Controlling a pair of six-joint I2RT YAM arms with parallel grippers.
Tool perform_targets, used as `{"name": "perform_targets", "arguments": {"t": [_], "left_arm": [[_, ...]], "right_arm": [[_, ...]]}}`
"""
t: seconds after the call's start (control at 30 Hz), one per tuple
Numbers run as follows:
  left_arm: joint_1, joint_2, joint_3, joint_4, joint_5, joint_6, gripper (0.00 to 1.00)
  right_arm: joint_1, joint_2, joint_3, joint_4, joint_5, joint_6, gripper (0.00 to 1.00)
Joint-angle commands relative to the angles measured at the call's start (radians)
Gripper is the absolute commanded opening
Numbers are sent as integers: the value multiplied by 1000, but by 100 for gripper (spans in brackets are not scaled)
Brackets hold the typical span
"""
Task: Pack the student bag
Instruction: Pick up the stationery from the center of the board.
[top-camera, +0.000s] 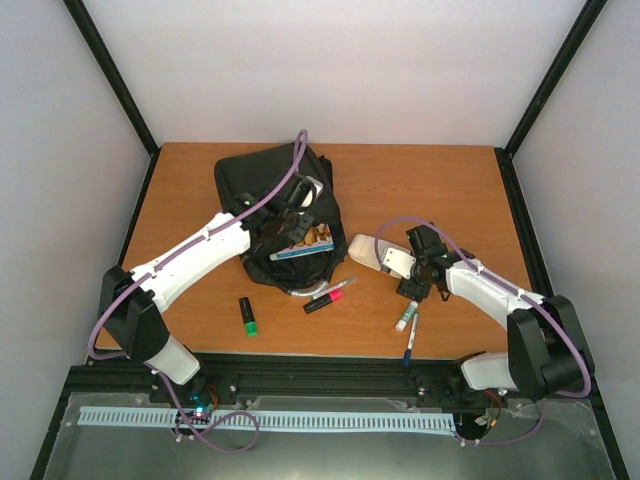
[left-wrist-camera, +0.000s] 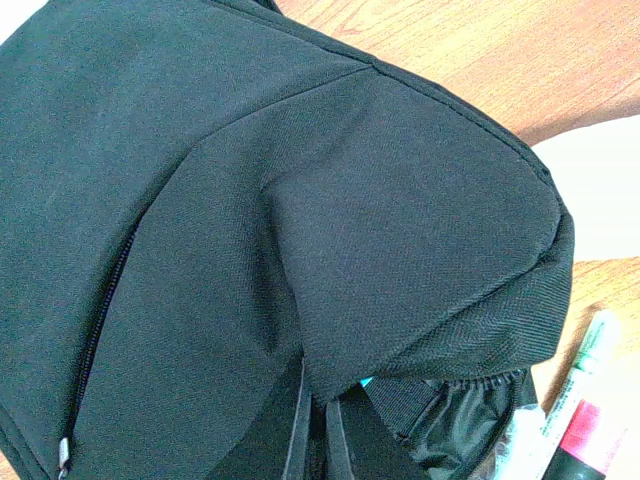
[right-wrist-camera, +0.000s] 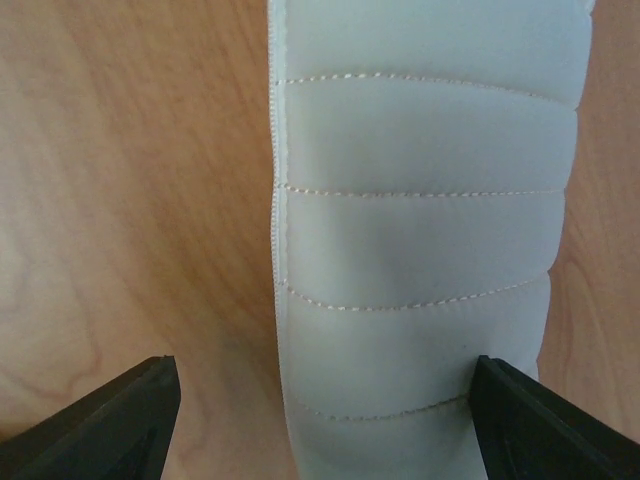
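The student bag (top-camera: 262, 185), a large black fabric backpack, lies at the back middle of the table with its mouth open toward me and a book (top-camera: 305, 240) showing inside. My left gripper (top-camera: 283, 228) is shut on a fold of the student bag (left-wrist-camera: 250, 200) at the mouth's edge, the fabric pinched at my left gripper (left-wrist-camera: 318, 412). My right gripper (top-camera: 402, 268) stands open over the near end of a white quilted pencil pouch (top-camera: 366, 250). In the right wrist view the pouch (right-wrist-camera: 420, 200) lies between the fingers (right-wrist-camera: 545, 425); the right one touches its edge, the left stands apart.
On the wooden table (top-camera: 430, 190) near the bag's mouth lie a red marker (top-camera: 325, 298) and a green-capped black marker (top-camera: 247, 315). A white marker (top-camera: 405, 318) and a blue pen (top-camera: 411, 340) lie by the right arm. Black frame posts stand at the table's back corners.
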Motion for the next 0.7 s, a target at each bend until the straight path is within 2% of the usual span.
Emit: {"name": "perform_targets", "arguments": {"t": [0.0, 0.2, 0.33, 0.53, 0.67], "left_arm": [[-1, -10, 53, 41, 26, -24, 1], [0, -12, 55, 41, 28, -23, 2], [0, -13, 54, 40, 28, -23, 1], [0, -18, 56, 40, 29, -23, 2], [-1, -24, 55, 41, 26, -23, 2]], "right_arm": [[21, 50, -12, 125, 103, -28, 81], [21, 159, 8, 200, 153, -14, 73], [15, 209, 34, 264, 203, 6, 64], [-26, 256, 112, 270, 190, 22, 37], [-54, 238, 172, 199, 140, 47, 27]]}}
